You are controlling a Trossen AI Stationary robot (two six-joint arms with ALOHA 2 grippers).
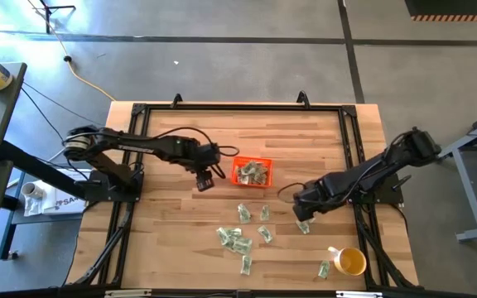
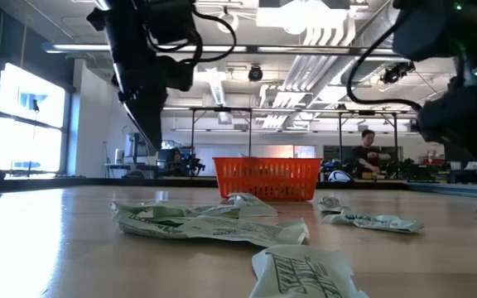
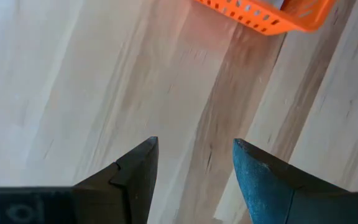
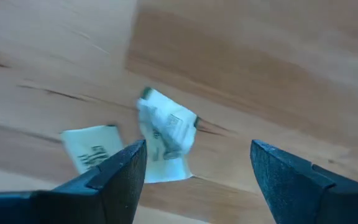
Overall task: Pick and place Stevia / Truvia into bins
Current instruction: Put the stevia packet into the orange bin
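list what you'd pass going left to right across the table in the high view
left gripper → orange bin → right gripper with a packet under it → yellow mug

Orange square bin (image 1: 251, 171) mid-table — many packets inside, green-white sweetener packets (image 1: 237, 241) scattered flat on the wood nearby

Bright, even light falls on the table (image 1: 180, 141). Ceiling lights (image 2: 301, 16) and windows (image 2: 23, 108) glare in the low view, leaving the arms dark. Both wrist views are blurred; nearest packet (image 2: 305, 273) is soft.
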